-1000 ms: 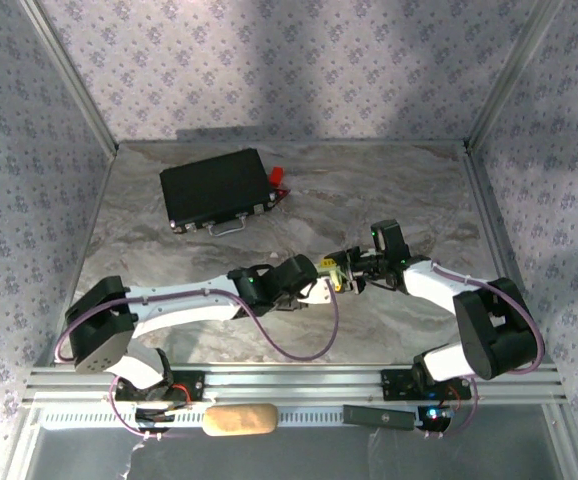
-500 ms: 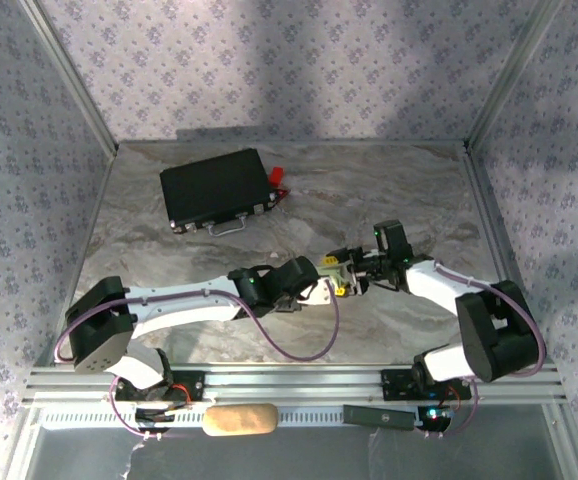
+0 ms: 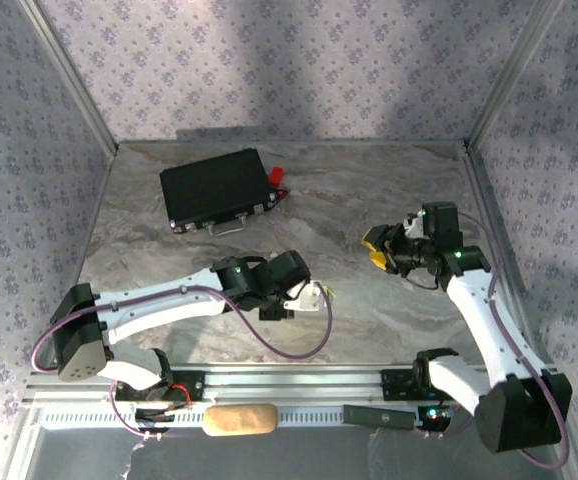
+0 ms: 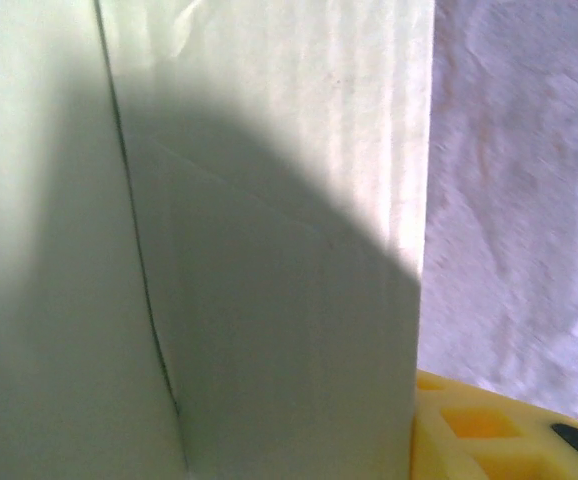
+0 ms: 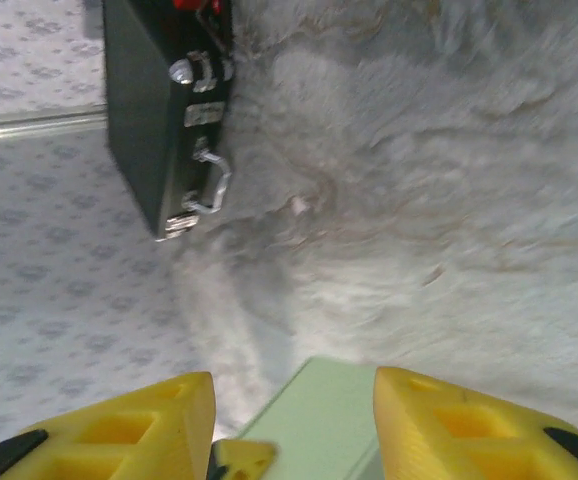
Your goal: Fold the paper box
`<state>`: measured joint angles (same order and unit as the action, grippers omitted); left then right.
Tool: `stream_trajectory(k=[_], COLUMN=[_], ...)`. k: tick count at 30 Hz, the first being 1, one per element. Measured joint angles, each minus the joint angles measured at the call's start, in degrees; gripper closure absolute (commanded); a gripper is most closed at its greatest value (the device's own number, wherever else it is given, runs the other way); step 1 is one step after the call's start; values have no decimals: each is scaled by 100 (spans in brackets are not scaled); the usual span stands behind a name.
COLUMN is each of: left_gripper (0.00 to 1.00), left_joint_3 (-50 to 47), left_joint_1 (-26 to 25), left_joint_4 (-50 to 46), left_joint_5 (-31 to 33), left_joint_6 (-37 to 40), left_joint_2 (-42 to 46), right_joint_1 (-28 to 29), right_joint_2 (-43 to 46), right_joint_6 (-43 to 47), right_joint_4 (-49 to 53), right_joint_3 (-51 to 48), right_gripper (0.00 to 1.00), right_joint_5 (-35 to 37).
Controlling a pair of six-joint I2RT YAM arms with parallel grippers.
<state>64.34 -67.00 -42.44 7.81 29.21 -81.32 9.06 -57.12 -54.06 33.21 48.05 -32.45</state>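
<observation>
- Pale light-green thin-card paper box: matte, with faint vertical grain and flat panels. A thin dark seam runs top to bottom left of centre, with a faint angled crease on the panel to its right. The right side is a straight cut edge, and the lower half is in shadow.
- In the left wrist view the card sits right up against the camera. One yellow plastic finger, moulded with square pockets, is just beside its lower right corner.
- The left gripper is over mid-table, toward the near edge. Can't tell whether its pincer is apart or clamped. The top view shows a pale patch at its tip, too small to tell card from gripper shell.
- The right gripper has its two yellow fingers apart, with nothing in the gap; a flat light-green card panel is seen beyond them. The card edge is well behind the right-hand finger, so the card isn't pinched.
- From above, the right gripper is right of centre, well apart from the left one.
- The table has a matte grey-beige marble pattern.
- A black case, rectangular with a metal handle and latches on its near edge, lies flat at the far left. A small red piece is at its right corner.
- The walls are grey floral-print panels in aluminium framing.
</observation>
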Motion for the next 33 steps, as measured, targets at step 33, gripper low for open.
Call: stream_trajectory(k=[33], left_gripper=[55], left_joint_3=[61], left_joint_1=[879], left_joint_4=[-706], left_joint_5=[-614], left_joint_6=[0], left_joint_2=[-501], right_joint_1=[4151], right_joint_2=[289], right_joint_6=[3681], right_joint_4=[-1843], right_joint_3=[-1202], right_gripper=[62], right_joint_5=[2791])
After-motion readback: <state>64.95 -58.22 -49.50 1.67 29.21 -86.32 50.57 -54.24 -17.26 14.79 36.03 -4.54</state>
